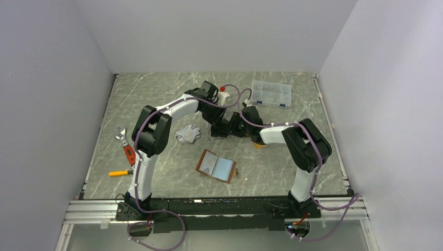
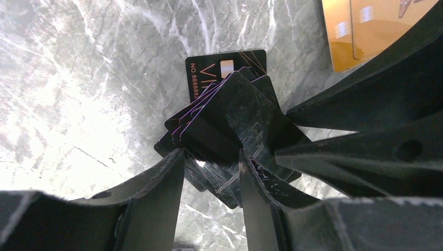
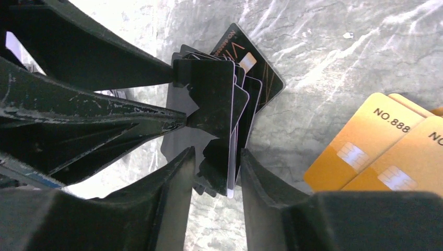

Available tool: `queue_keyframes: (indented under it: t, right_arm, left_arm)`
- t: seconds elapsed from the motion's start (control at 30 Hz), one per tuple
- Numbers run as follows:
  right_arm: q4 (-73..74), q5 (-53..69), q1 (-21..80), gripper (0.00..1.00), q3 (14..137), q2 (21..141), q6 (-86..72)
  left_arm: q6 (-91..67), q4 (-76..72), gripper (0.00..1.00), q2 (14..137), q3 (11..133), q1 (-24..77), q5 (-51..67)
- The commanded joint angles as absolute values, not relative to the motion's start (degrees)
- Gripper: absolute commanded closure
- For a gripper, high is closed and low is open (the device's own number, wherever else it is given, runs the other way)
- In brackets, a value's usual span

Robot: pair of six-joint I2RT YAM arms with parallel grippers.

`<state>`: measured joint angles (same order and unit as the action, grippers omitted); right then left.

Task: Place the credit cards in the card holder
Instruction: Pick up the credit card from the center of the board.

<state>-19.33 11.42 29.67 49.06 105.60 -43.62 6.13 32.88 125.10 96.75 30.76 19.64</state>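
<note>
clamping black credit cards edge-up in right gripper; cannot tell for left gripper; next, nearward to card holder.

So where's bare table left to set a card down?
Free: the far-left corner beyond the left arm, and the near strip between holder and right arm's base. Crowded: centre, black cards flanked by silver pile and gold pile.
</note>
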Motion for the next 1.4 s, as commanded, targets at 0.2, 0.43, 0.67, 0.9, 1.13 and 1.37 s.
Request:
queue_keyframes:
  t: [0.2,0.43,0.67,0.9,1.13,1.37]
  right_arm:
    - [-12.8,6.2,30.4,0.71,47.0,105.3,-42.9]
    - [-11.8,4.4,30.4,0.73,45.4,103.7,-41.9]
    - [-12.0,4.4,30.3,0.73,44.0,101.7,-41.6]
    - [-12.2,4.5,30.4,0.88,43.9,100.0,-41.0]
    - [-13.4,6.8,30.4,0.67,44.1,100.0,-40.4]
    - [-14.6,8.8,30.4,0.52,47.1,102.6,-40.6]
  left_arm:
    - [5.4,36.9,0.53,124.2,95.8,30.4,23.2]
    - [7.5,37.0,0.53,122.8,93.8,28.9,22.0]
    - [8.4,36.3,0.54,123.6,92.6,28.8,20.2]
    - [8.8,36.5,0.54,123.4,93.1,28.6,19.9]
    - [8.1,37.3,0.54,123.0,94.5,28.2,21.4]
    - [7.2,37.9,0.54,122.4,95.4,28.1,24.5]
